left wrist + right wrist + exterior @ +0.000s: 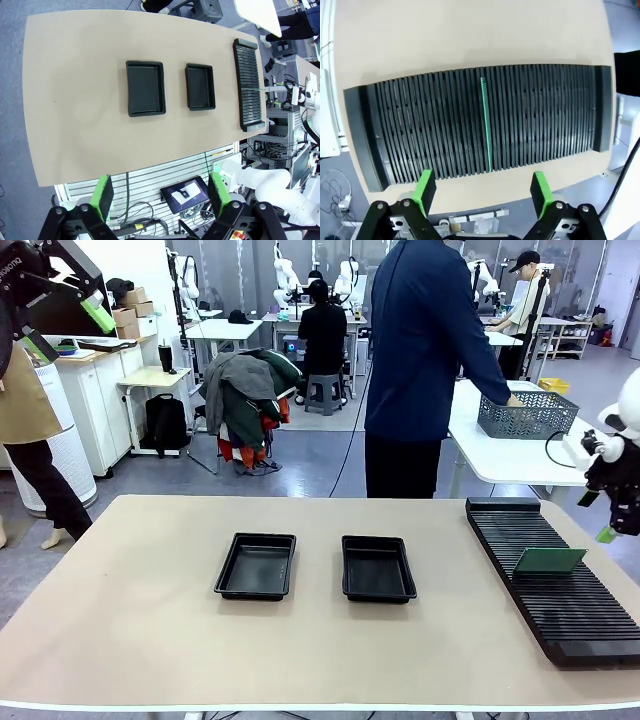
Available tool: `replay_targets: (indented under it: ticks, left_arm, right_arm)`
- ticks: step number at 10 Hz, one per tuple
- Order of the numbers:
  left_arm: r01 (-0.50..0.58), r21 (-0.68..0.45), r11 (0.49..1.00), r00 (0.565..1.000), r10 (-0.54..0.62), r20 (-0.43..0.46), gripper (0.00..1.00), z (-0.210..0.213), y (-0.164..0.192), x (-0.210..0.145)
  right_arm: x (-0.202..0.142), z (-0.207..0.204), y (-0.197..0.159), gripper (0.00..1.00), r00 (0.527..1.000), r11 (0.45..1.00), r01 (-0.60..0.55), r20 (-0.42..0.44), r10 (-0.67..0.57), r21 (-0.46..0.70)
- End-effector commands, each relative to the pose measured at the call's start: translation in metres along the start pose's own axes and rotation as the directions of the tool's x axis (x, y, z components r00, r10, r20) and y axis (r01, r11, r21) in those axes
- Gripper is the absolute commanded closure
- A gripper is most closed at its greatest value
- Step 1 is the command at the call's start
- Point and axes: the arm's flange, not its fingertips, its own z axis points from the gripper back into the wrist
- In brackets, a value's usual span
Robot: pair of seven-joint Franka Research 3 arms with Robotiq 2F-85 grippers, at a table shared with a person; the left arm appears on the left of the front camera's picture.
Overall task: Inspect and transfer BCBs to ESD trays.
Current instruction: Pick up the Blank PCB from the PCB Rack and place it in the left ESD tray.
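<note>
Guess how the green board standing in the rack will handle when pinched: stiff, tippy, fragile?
Probably stiff: the board shows as a straight thin line edge-on, with no sag. Likely light, being so thin. Apt to tip or bind if pushed sideways, since it stands on edge in one slot of the rack; lifting along the slot seems safer.

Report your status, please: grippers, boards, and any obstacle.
Left gripper open, empty, raised high. Right gripper open, empty, raised beside the rack. One PCB upright in a rack slot; both ESD trays empty. Nothing blocks the path.
</note>
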Motion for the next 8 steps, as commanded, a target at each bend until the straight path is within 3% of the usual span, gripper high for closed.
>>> replay_targets:
  ticks: [1,8]
  left_arm:
    - [-0.001,-0.001,1.000,1.000,0.001,0.002,0.00,0.000,0.001,-0.001]
    - [-0.001,-0.001,1.000,1.000,0.001,0.002,0.00,0.000,0.001,-0.001]
  right_arm:
    - [0.009,-0.022,-0.003,0.00,0.996,0.998,-0.061,-0.064,0.061,0.002]
    - [0.020,-0.068,-0.007,0.00,0.982,0.984,-0.174,-0.068,0.177,0.039]
